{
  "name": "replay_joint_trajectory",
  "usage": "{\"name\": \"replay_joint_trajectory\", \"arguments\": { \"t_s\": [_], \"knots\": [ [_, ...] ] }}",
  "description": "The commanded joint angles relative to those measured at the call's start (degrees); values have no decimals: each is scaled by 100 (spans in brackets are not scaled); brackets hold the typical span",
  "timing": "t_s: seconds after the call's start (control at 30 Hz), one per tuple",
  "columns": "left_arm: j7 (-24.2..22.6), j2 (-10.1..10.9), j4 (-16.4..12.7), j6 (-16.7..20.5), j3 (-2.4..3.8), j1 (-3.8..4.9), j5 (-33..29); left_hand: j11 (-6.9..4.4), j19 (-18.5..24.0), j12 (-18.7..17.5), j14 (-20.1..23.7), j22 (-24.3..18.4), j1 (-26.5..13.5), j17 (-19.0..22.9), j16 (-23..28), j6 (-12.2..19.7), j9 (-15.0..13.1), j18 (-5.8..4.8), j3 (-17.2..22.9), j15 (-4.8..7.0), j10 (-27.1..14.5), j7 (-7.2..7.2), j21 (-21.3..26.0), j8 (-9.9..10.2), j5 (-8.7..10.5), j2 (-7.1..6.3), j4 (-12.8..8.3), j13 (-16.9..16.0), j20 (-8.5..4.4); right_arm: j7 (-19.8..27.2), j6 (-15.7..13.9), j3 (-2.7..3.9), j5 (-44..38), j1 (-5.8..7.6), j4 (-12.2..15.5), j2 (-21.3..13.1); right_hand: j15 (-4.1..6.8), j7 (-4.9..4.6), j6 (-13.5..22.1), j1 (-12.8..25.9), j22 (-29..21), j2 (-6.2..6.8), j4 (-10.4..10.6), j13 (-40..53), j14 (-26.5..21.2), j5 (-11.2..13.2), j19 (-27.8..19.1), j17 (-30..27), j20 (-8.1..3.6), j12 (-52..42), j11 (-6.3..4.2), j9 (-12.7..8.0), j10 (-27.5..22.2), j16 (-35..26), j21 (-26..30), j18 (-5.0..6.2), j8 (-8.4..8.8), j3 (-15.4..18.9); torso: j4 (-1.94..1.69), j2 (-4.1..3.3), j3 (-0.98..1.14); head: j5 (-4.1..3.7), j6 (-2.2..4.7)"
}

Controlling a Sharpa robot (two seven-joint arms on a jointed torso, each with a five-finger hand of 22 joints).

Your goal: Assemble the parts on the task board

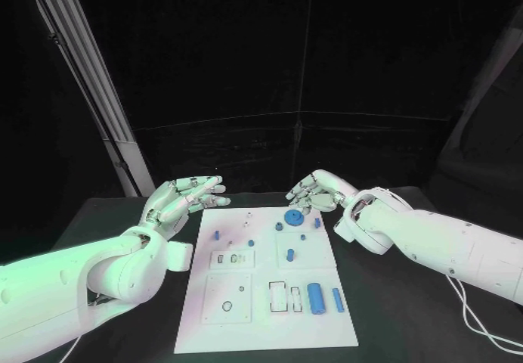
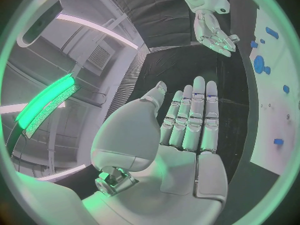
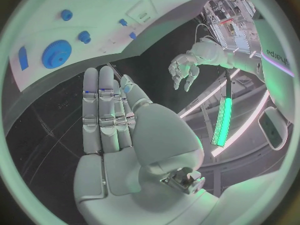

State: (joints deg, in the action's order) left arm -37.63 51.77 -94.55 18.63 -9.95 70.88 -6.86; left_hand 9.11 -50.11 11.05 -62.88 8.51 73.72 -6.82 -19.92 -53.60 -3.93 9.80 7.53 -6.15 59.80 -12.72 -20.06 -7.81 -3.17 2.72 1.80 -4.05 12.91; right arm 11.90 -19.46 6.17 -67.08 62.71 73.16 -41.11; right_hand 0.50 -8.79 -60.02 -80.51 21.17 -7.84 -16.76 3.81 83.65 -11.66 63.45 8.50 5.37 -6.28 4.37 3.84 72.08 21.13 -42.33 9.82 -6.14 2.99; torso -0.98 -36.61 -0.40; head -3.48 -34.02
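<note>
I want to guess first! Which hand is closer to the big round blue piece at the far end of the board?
Probably the right hand. It hovers, holding nothing, just beyond the big round blue piece on the task board. The left hand is open too, but off the board's other side.

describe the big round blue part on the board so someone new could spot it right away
Start at the white task board in the middle of the black table and go to its far edge, close to the right hand. The round blue disc lies there, far wider than the small blue pieces beside it.
</note>
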Motion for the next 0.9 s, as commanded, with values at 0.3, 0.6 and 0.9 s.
{"name": "replay_joint_trajectory", "arguments": {
  "t_s": [0.3,0.6,0.9],
  "knots": [
    [83,-50,-88,-527,5,10,-151,6,-43,-61,-39,-15,-18,-12,50,-60,10,78,4,-7,46,-1,-15,35,-12,17,-27,13,-4,-1090,306,7,-2521,156,-95,274,23,-10,-83,233,1075,148,21,-5,237,16,-7,1109,-20,284,-1,-9,-70,1548,-1289,1,247,-219,-116,-284,-48,-97,53],
    [123,-46,-136,-573,6,11,-162,14,-44,-95,-37,-24,-37,-19,86,-57,16,74,0,-12,44,-9,-6,57,-13,9,-31,21,-4,-1338,747,7,-3039,219,-90,377,-47,-24,53,408,2840,253,26,-10,205,103,584,2762,56,271,68,-9,-502,3240,-2628,-240,249,-395,-188,-397,-84,-150,66],
    [147,-23,-146,-570,6,22,-163,22,-44,-124,-40,-33,-54,-26,115,-48,20,73,-4,-17,38,-18,2,80,-12,2,-35,26,-1,-1476,1135,7,-3241,242,-22,367,-86,-34,106,503,3552,346,42,-10,162,153,810,3576,106,272,108,-6,-655,4040,-3130,-344,248,-467,-211,-468,-101,-181,62]
  ]
}}
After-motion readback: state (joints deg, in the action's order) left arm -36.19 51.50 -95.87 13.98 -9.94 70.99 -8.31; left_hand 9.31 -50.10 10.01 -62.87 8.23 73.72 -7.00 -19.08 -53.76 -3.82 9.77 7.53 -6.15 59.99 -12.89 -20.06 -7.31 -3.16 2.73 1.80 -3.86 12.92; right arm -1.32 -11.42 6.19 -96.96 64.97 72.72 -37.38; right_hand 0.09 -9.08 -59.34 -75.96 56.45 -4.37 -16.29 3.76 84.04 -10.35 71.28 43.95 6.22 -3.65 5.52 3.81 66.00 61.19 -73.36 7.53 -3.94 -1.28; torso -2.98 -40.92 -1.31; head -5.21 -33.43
